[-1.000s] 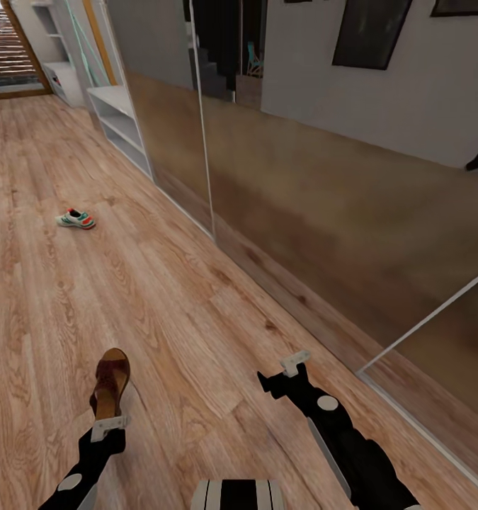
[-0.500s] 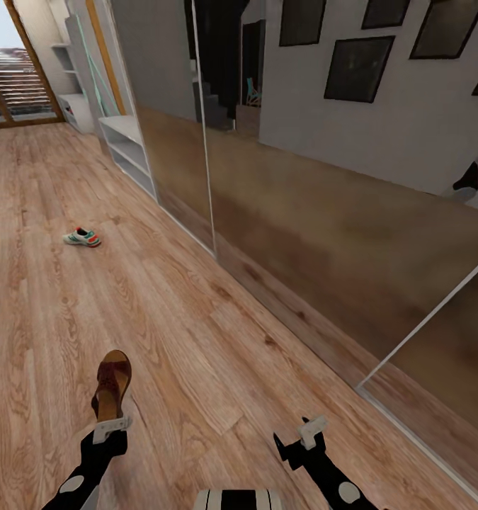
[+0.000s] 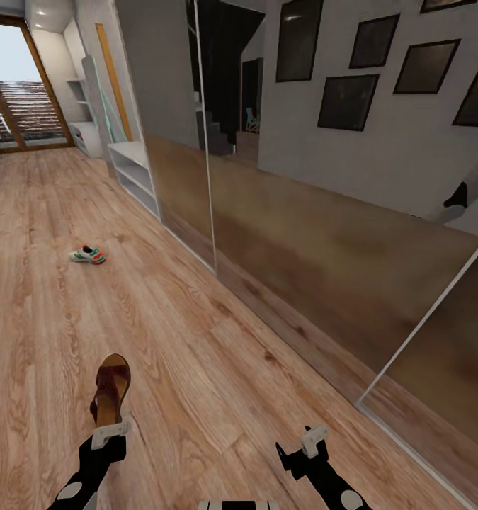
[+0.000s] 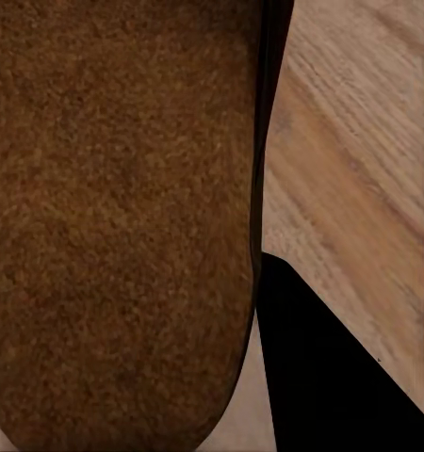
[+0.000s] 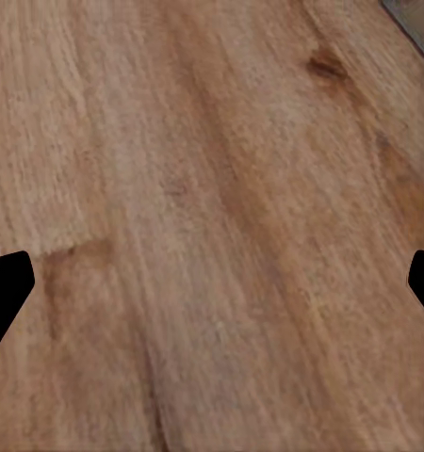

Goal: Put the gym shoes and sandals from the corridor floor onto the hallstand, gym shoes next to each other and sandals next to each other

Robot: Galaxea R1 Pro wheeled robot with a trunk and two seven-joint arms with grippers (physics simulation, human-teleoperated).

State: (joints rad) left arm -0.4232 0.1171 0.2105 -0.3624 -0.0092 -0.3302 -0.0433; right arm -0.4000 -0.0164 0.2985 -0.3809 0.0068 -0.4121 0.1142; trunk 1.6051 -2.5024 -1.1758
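In the head view the wood-grain plank floor [image 3: 196, 340] runs open and wide ahead, bounded along its right side by a long mirrored wall [image 3: 323, 234] with thin pale frame lines. Far down that wall stands a pale shoe rack [image 3: 136, 173] with open shelf levels, and past it a bright doorway. One gym shoe [image 3: 88, 254], white with green and orange-red touches, lies alone on the floor, well apart from both arms and short of the rack. The left end effector [image 3: 110, 431] is clamped on the heel end of a dark brown sandal [image 3: 112, 386], which sticks out forward from it above the floor, tan insole up. The right end effector [image 3: 306, 443] hangs over bare planks near the mirrored wall, carrying nothing. In the left wrist view the sandal's grainy brown surface [image 4: 118, 217] sits right against the camera, with floor beside it. In the right wrist view the two dark fingertips [image 5: 5, 287] sit far apart at the edges, spread wide over smooth knotted planks.
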